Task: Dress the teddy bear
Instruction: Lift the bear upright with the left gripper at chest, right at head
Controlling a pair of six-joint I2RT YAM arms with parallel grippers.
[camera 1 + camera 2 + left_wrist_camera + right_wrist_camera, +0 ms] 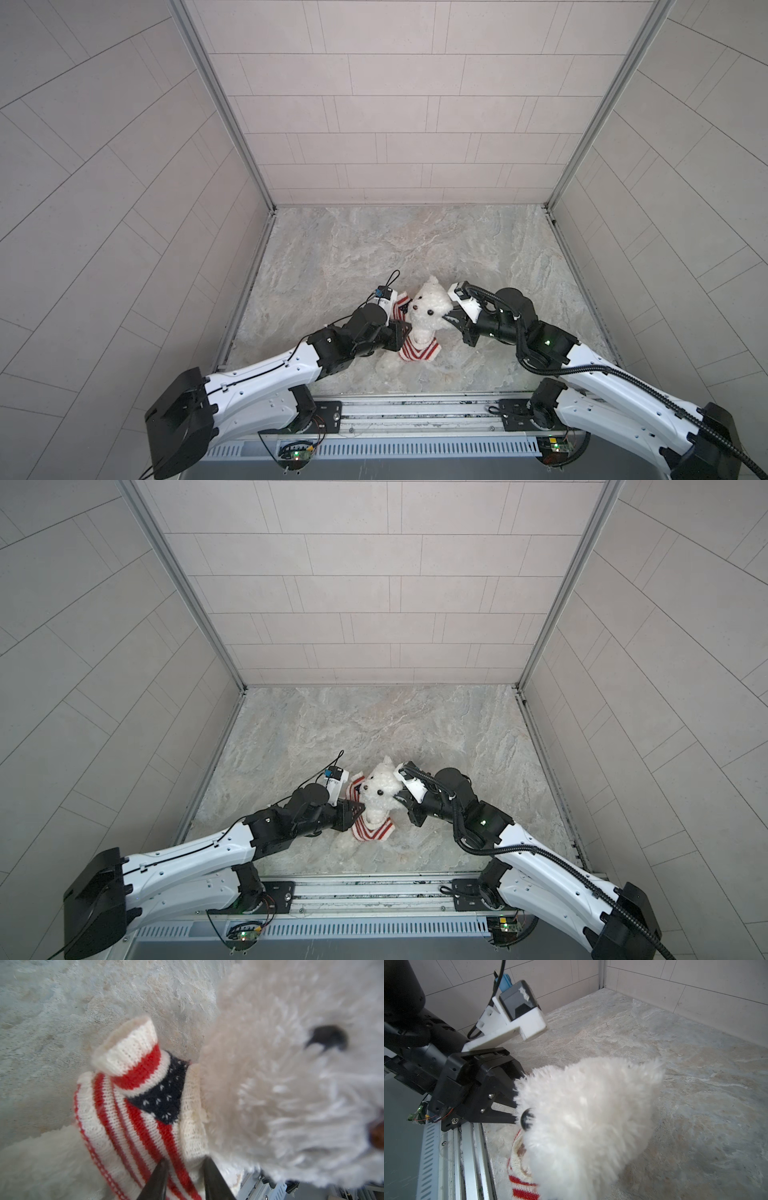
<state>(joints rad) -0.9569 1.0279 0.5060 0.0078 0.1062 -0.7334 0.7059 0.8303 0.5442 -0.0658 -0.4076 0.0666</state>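
- The teddy bear (428, 309) is held upright at the table's (374, 249) six o'clock.
- The left gripper (185, 1167) is seen part-spread over the sweater (417, 348), at the bear's nine o'clock.
- The right gripper (451, 319) is pinched onto head fur at three o'clock.

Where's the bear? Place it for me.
In both top views the bear is front-centre on the table, between the left gripper and right gripper, sweater on its body.

Soft, even, fairly bright light fills the scene; shadows on the bench (374, 249) are faint. Both top views bend the wall tiles (83, 166) toward the edges. Both wrist views blur the close teddy bear (291, 1095); the sweater (135, 1109) is sharper.
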